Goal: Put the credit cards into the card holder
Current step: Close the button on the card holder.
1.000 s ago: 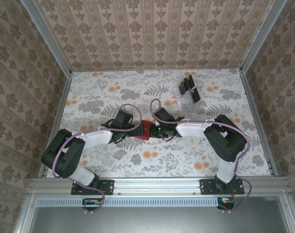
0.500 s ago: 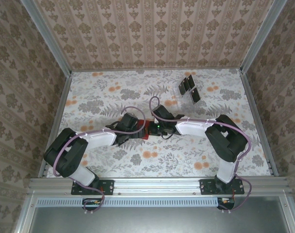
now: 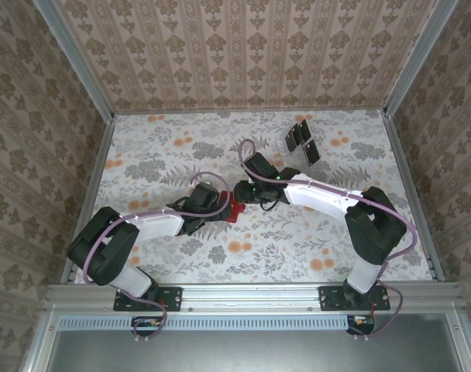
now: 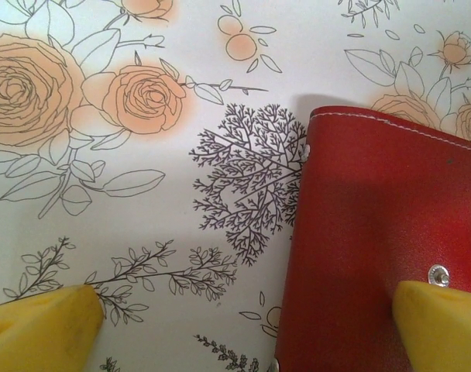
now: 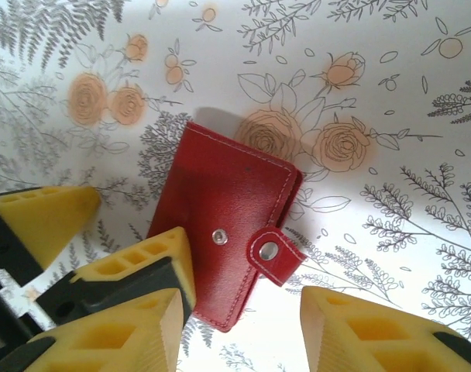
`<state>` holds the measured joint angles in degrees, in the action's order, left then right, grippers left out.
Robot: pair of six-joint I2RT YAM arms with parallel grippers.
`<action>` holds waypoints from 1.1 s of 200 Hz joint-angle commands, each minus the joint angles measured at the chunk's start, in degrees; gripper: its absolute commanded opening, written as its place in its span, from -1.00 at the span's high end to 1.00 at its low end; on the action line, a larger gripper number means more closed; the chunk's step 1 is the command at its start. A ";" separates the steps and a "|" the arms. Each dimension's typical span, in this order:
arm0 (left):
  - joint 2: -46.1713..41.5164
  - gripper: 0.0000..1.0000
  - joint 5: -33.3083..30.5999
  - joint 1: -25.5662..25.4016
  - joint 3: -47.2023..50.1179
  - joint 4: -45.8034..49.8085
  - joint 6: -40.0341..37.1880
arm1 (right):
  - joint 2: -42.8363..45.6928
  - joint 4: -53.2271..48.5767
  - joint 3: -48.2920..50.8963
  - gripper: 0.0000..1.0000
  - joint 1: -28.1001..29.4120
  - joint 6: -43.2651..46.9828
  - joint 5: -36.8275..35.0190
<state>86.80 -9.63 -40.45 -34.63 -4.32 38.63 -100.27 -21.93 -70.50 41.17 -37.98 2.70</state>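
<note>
Right gripper [image 3: 243, 195] hovers in the top view with the red card holder [image 3: 235, 209] just below its tips, and the left gripper [image 3: 218, 213] meets the holder from the other side. Well apart, beyond the right arm, I count three dark credit cards [image 3: 301, 136] at one clear stand [image 3: 288, 146] (a fourth may hide among them).

From the left wrist, the jaws stand wide. One fingertip [image 4: 437, 318] is over the holder's cover and the other is over the table [image 4: 142, 194].

From the right wrist, the right jaws are parted with nothing between them. The one holder lies folded just ahead, its snap tab [image 5: 276, 256] seemingly off the stud.

Opening looks like the step in hand. Pin the lower leaf with the left finger, catch the tab's edge shallowly, and lift slowly so the holder doesn't slide.
</note>
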 commanded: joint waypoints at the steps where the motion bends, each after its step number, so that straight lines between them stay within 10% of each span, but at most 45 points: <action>1: 1.21 -1.00 0.75 0.82 3.03 5.42 2.40 | -3.43 -5.65 -3.05 0.07 0.68 1.28 -2.29; 84: 1.34 -0.99 1.06 1.04 4.13 3.82 2.81 | -11.49 -8.38 -10.06 0.13 2.18 1.74 -4.29; 187: 1.57 -1.00 1.60 1.07 4.85 3.01 3.12 | -11.18 -9.49 -8.23 1.00 2.14 2.64 -7.58; 220: 1.35 -0.99 2.37 0.51 5.40 2.88 4.16 | -7.69 -9.05 -6.13 1.00 1.09 3.29 -7.39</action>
<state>86.11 -9.69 -40.38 -32.58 -7.79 39.46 -111.83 -30.02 -78.56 42.98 -35.73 -3.14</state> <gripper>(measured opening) 0.997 0.065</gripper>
